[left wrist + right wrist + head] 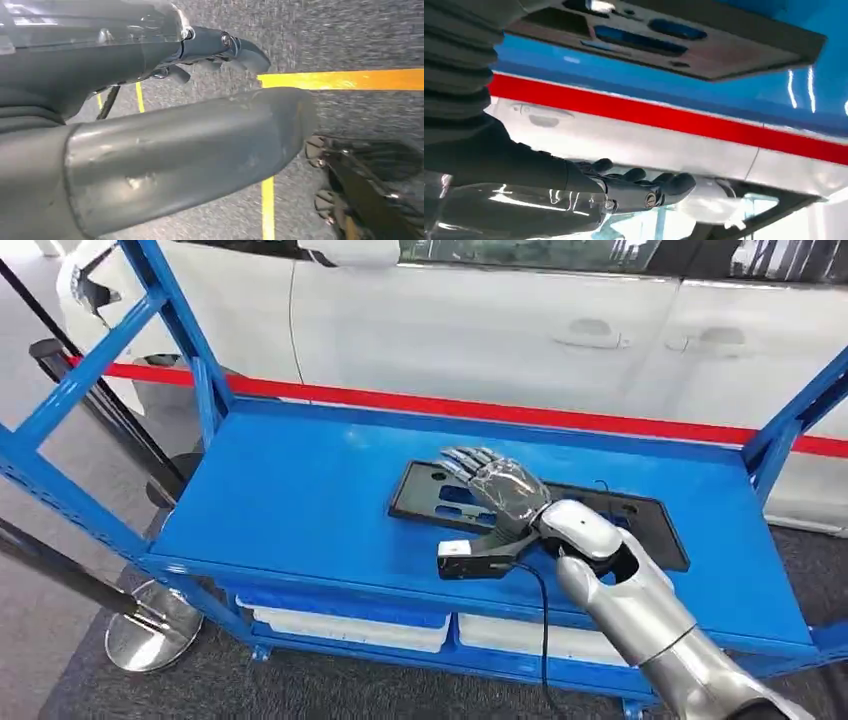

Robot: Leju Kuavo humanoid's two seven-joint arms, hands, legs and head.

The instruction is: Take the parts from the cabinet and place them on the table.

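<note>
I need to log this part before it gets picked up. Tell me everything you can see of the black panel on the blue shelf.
The black panel is a flat, thin, roughly rectangular plate, matte and plastic-looking, lying flat on the blue shelf toward its right half. It has several elongated cutouts, with blue showing through, and small holes near the edges. The right hand is above its middle with fingers extended, hiding part of it; whether it touches the panel cannot be told. A white car stands behind the shelf.
</note>
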